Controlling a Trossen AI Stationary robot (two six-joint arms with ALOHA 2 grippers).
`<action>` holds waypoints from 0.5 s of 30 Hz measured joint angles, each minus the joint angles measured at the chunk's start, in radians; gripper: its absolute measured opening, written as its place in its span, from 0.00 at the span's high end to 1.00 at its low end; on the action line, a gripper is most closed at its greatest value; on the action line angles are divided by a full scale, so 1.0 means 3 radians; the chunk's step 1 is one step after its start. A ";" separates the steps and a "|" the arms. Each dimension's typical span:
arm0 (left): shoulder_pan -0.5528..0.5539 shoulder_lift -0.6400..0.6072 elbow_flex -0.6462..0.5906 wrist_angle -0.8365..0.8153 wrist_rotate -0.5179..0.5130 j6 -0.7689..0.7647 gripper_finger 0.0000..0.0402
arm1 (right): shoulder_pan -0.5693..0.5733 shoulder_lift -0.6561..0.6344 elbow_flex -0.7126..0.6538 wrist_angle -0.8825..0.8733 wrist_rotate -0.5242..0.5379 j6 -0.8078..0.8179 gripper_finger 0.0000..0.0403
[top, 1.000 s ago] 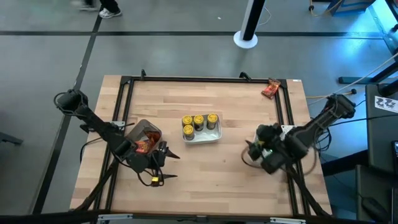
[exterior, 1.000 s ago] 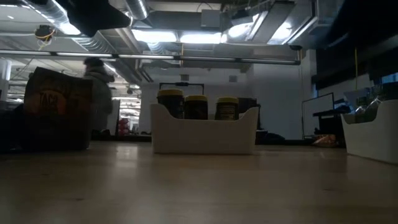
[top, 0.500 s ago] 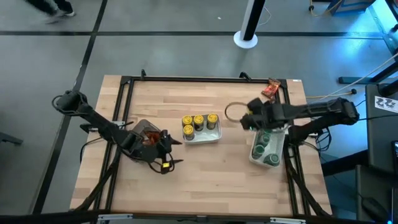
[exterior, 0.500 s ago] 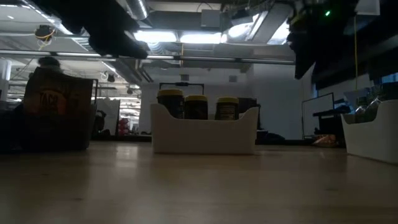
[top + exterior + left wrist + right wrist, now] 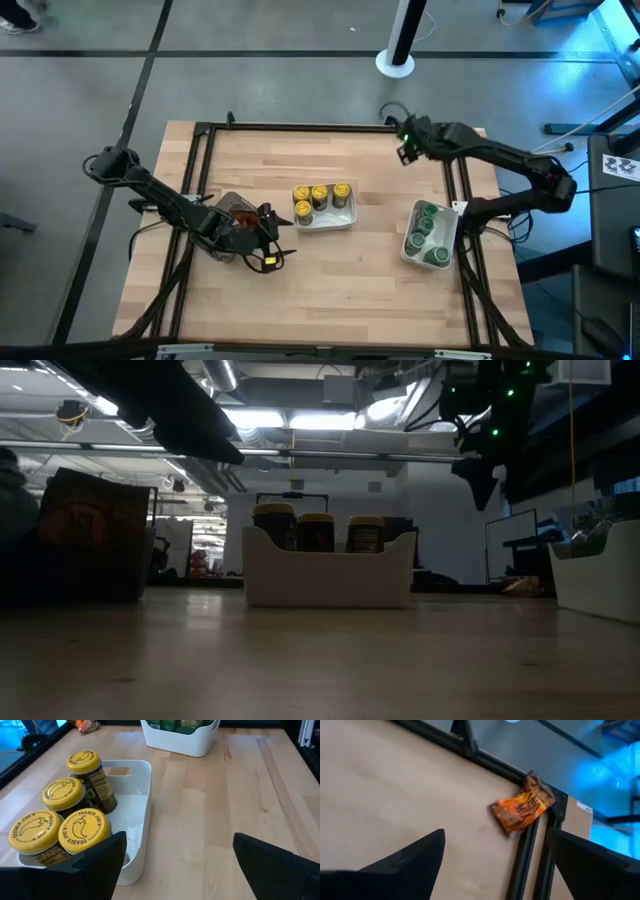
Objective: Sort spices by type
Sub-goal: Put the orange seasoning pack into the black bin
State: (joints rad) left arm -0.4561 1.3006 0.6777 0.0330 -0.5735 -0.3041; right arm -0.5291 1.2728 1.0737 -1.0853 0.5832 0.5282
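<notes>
On the table (image 5: pixel 330 270), the right gripper (image 5: pixel 404 152) hovers near the far corner, jaws apart, facing a packet (image 5: pixel 524 808) (lying against the frame); left gripper (image 5: pixel 268 238), empty and spread, faces the yellow-lidded jars (image 5: pixel 60 822) mid-table.

Four yellow-lidded jars (image 5: pixel 65 817) upright, three in a row and one beside them in a white tray (image 5: pixel 141 827) on the wooden worktop (image 5: pixel 225 815). Beyond, a second white tray (image 5: pixel 182 742) holding green-lidded jars (image 5: pixel 170 724). Left hand (image 5: pixel 177 862) open, fingers (image 5: pixel 272 865) spread wide.
</notes>
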 joint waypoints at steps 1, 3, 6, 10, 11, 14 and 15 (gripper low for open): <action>0.0000 0.0000 -0.0001 0.0000 0.0000 0.0007 0.13 | -0.0124 0.0000 0.0000 0.0084 -0.0044 -0.0082 0.13; 0.0000 0.0000 0.0000 0.0000 0.0000 0.0078 0.13 | -0.0353 0.0004 0.0000 0.0256 -0.0109 -0.0216 0.13; 0.0001 0.0000 0.0000 0.0007 0.0000 0.0128 0.13 | -0.0654 0.0042 0.0000 0.0499 -0.0191 -0.0311 0.13; 0.0003 0.0000 0.0000 0.0014 0.0000 0.0164 0.13 | -0.1002 0.0194 0.0000 0.0748 -0.0362 -0.0474 0.13; 0.0003 0.0000 -0.0001 0.0014 0.0000 0.0179 0.13 | -0.1071 0.0250 0.0000 0.0791 -0.0388 -0.0486 0.13; 0.0003 0.0000 0.0000 0.0015 0.0000 0.0263 0.13 | -0.1259 0.0441 0.0000 0.0883 -0.0477 -0.0568 0.13; 0.0003 0.0000 -0.0001 0.0015 0.0001 0.0292 0.13 | -0.1312 0.0504 0.0000 0.0891 -0.0501 -0.0577 0.13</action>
State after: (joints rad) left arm -0.4553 1.3006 0.6775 0.0376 -0.5732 -0.2166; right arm -0.9228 1.4241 1.0737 -0.8180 0.4328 0.3551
